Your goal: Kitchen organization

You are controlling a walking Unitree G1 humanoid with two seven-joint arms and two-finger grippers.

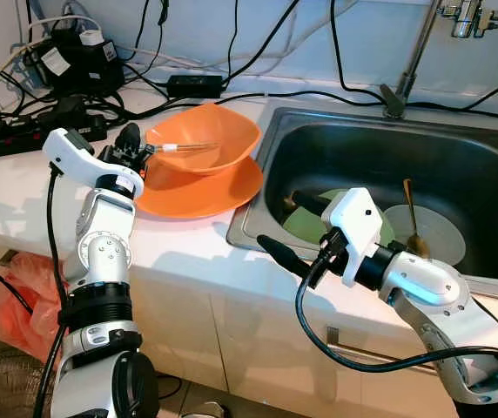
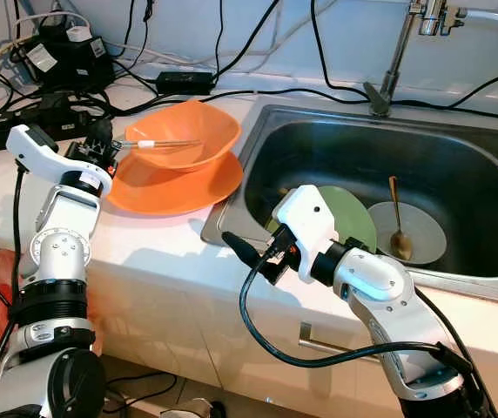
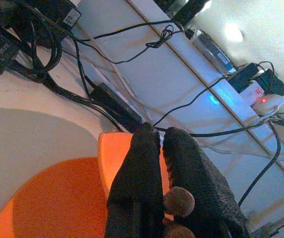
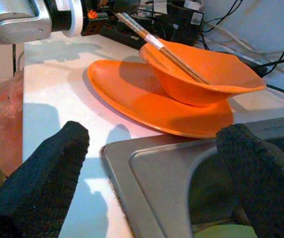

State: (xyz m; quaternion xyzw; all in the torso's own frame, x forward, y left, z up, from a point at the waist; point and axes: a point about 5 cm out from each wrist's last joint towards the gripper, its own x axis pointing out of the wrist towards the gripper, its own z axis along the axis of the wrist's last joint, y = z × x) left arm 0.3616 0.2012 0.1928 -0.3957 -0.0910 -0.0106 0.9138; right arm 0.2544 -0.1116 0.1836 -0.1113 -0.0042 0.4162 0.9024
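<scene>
An orange bowl [image 1: 204, 139] stands on an orange plate [image 1: 198, 192] on the white counter, left of the steel sink [image 1: 380, 139]. A pair of chopsticks [image 1: 184, 147] lies across the bowl. My left gripper [image 1: 134, 144] is at the bowl's left rim, shut on the chopsticks' ends [image 3: 179, 201]. My right gripper [image 4: 152, 173] is open at the sink's front left corner, its fingers [image 1: 277, 252] straddling the rim with nothing between them. In the sink lie a green plate [image 1: 306, 222] and a pale plate [image 1: 440, 235] with a spoon [image 1: 413, 218] on it.
Power strips, adapters and black cables [image 1: 66, 61] crowd the back left of the counter. The faucet [image 1: 406, 70] rises behind the sink. An orange plastic bag [image 1: 10, 300] hangs at the left, below the counter edge.
</scene>
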